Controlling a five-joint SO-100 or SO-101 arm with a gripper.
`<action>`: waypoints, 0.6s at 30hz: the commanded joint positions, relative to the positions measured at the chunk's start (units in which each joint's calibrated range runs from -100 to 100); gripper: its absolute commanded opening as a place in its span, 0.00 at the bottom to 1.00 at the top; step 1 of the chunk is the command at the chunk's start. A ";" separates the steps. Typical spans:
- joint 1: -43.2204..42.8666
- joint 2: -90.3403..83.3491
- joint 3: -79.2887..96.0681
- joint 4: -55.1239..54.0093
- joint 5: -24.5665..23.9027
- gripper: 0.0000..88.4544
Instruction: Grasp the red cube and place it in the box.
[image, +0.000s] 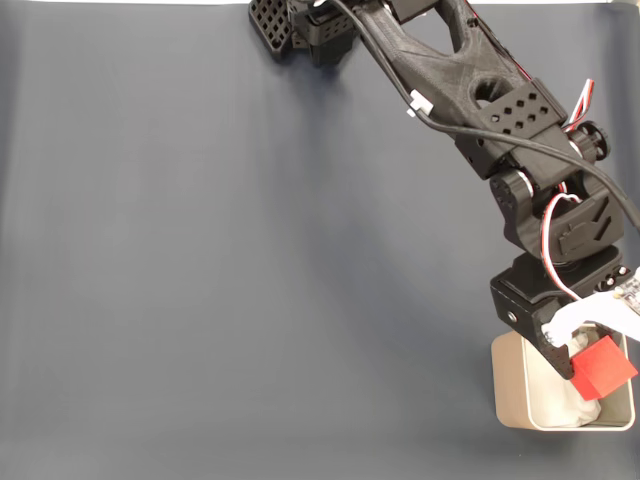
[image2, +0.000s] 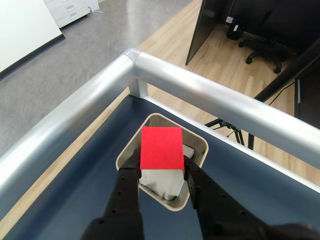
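The red cube (image: 603, 366) (image2: 161, 148) hangs directly above the box (image: 515, 390) (image2: 199, 145), a beige container with white lining, at the lower right of the fixed view. My gripper (image: 592, 358) (image2: 161, 167) is shut on the cube, one black finger (image2: 129, 172) on each side of it. In the wrist view the cube covers the middle of the box's opening, with white lining visible below it. The arm reaches down from the top of the fixed view and hides the box's upper edge.
The box sits near a corner of the dark blue table, bounded by silver metal rails (image2: 200, 92). Beyond the rails lie a wooden floor and an office chair (image2: 262, 47). The wide dark table surface (image: 250, 280) stretches left of the arm.
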 joint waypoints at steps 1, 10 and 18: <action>-0.13 -0.88 -3.67 -0.76 -0.44 0.00; 0.51 -0.62 -3.85 -0.85 -0.34 0.00; 1.01 -0.62 -4.13 -0.85 -0.10 0.00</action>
